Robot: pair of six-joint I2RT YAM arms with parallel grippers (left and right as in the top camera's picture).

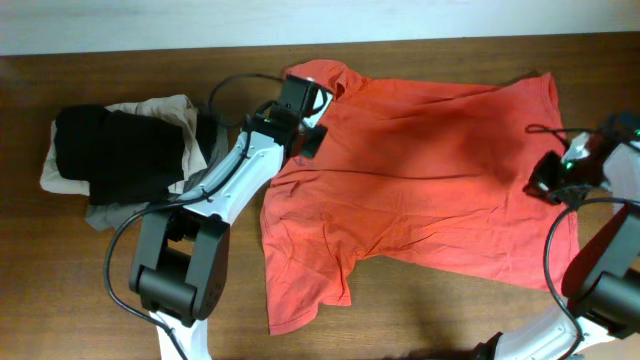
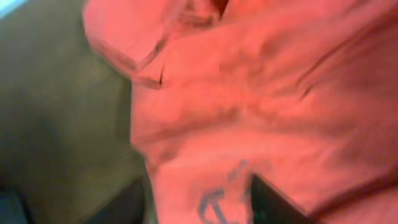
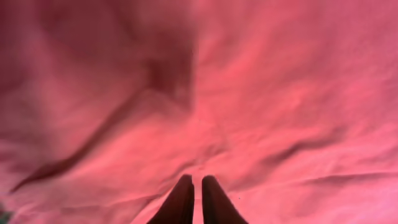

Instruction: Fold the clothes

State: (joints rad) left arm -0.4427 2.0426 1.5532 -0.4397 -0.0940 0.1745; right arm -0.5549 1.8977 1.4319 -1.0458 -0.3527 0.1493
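We see a pile of folded garments lying on the left part of the brown wooden worktop (image 1: 60,290). A black garment (image 1: 115,150) sits on top. A beige garment (image 1: 160,105) shows beneath it towards the worktop's far edge, and a grey garment (image 1: 105,215) peeks out on the near side.

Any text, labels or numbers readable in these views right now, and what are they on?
Dark outlined marks on the red-orange T-shirt, left wrist view: lettering-like, too blurred to read.
Overhead and right wrist views: no text visible on the shirt, the folded garments or the table.
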